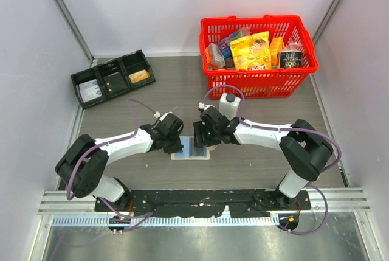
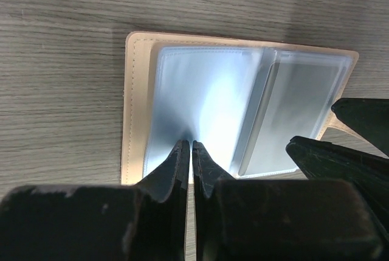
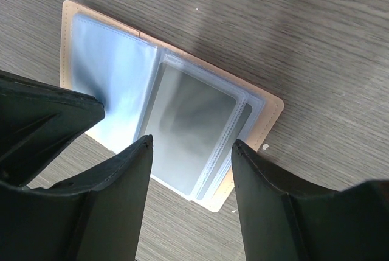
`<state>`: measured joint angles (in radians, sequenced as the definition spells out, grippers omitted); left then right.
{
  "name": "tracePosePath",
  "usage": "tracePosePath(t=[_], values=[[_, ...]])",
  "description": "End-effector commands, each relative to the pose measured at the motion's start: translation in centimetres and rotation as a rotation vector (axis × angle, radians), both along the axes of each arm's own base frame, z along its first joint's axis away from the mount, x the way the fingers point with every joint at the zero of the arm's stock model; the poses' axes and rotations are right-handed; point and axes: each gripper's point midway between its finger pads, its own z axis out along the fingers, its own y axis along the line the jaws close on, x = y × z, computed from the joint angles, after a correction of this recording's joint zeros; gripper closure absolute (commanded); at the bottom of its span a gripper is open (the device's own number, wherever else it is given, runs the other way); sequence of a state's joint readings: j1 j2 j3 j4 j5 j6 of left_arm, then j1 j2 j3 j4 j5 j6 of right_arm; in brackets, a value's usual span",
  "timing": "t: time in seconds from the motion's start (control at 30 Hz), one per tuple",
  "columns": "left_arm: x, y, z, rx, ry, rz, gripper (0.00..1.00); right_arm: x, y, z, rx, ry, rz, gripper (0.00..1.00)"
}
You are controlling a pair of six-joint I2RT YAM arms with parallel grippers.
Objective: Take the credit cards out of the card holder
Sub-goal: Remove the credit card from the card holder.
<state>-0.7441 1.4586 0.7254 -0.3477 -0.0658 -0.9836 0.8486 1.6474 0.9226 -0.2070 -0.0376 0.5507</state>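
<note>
Grey tabletop [image 1: 152, 90] bore the card holder [image 1: 190, 149], lying open mid-table; light, floppy, slick-sleeved, I judged. Left gripper [image 2: 192, 146], closed, pinned its left sleeve [image 2: 194, 90]; right gripper [image 3: 192, 143] gaped over the right sleeves [image 3: 188, 121], the likeliest hold.

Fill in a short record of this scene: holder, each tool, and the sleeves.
card holder: open flat on the table, clear sleeves facing up
left tool: nearly shut, tips at the left sleeve
right tool: open, one finger on either side of the right sleeve
right sleeve: grey insert inside, not pulled out
</note>
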Motion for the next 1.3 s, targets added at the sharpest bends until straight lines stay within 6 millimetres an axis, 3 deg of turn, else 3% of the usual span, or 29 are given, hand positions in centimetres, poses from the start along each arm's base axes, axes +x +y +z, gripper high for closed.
tracePosePath(t=[0.0, 0.67, 1.03, 1.27], values=[[-0.5, 0.1, -1.0, 0.005, 0.022, -0.011, 0.92, 0.4, 0.9, 0.9, 0.033, -0.022, 0.015, 0.41], [-0.6, -0.7, -1.4, -0.040, 0.031, -0.019, 0.92, -0.1, 1.6, 0.7, 0.068, 0.015, 0.031, 0.42], [-0.5, -1.0, -1.5, -0.053, 0.030, -0.019, 0.93, -0.1, 2.7, 2.6, 0.164, -0.016, 0.041, 0.45], [-0.4, -1.9, 0.1, -0.107, 0.015, -0.026, 0.92, 1.0, 0.8, 2.3, 0.086, -0.052, -0.057, 0.41]])
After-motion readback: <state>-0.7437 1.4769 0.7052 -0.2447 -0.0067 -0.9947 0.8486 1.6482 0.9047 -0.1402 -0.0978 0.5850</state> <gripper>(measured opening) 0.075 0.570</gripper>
